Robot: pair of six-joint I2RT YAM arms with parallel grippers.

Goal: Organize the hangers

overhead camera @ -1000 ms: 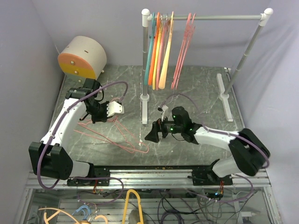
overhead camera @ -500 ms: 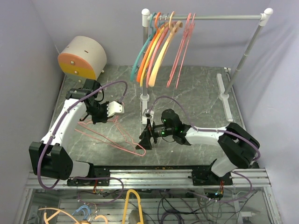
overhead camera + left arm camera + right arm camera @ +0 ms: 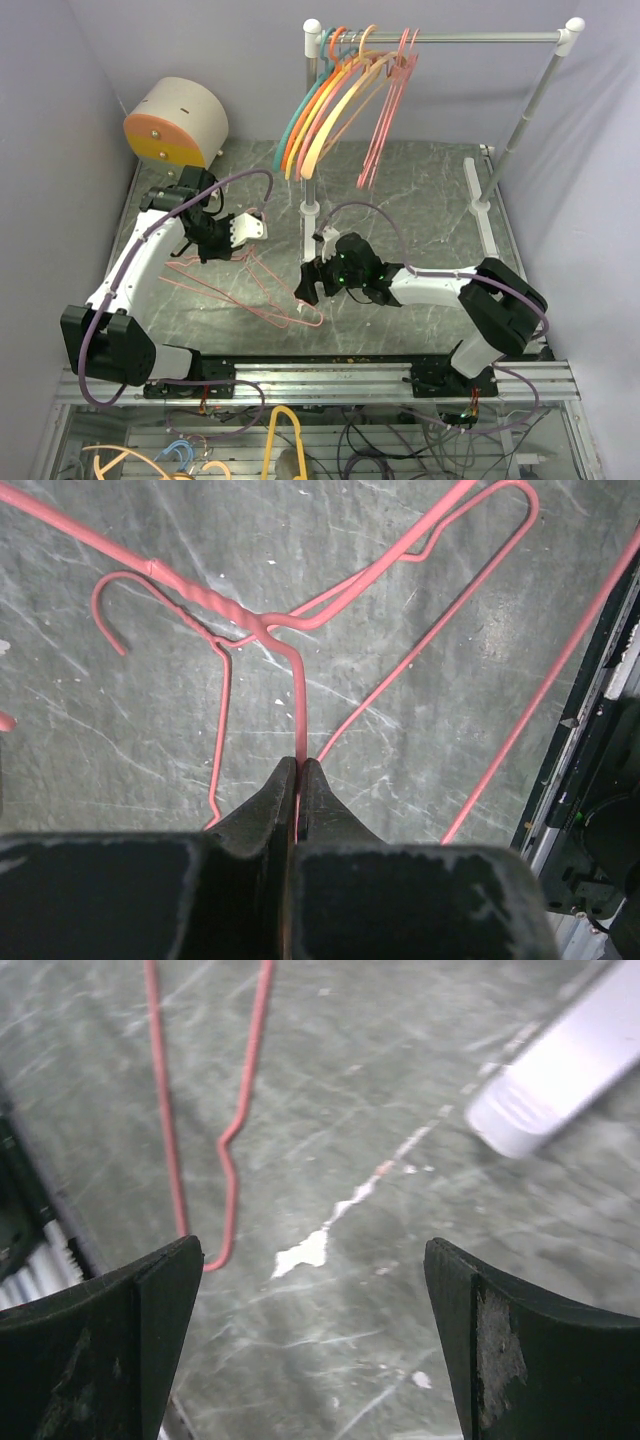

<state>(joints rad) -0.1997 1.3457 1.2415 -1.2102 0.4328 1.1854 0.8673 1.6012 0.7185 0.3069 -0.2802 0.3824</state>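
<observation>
Several pink wire hangers (image 3: pixel 235 285) lie tangled on the marble table at the left centre. My left gripper (image 3: pixel 258 226) is shut on the wire of one pink hanger (image 3: pixel 300 695), whose twisted neck and hook lie just ahead of the tips (image 3: pixel 298 766). My right gripper (image 3: pixel 306 292) is open and empty, low over the table beside the rack's left post. A bent end of a pink hanger (image 3: pixel 232 1160) lies just ahead of its left finger (image 3: pixel 150 1310). Teal, orange, peach and yellow plastic hangers (image 3: pixel 318 110) hang on the rail, swung up to the left. More pink wire hangers (image 3: pixel 385 120) hang beside them.
The silver rail (image 3: pixel 480 37) runs across the back on two posts with white feet; the left post (image 3: pixel 310 190) stands right behind my right gripper, and its foot shows in the right wrist view (image 3: pixel 560 1070). A beige drum with an orange face (image 3: pixel 175 125) sits at the back left.
My right gripper has moved left and toward the left post, near the pink hanger's end. The plastic hangers on the rail have swung up to the left. My left arm has barely moved.
</observation>
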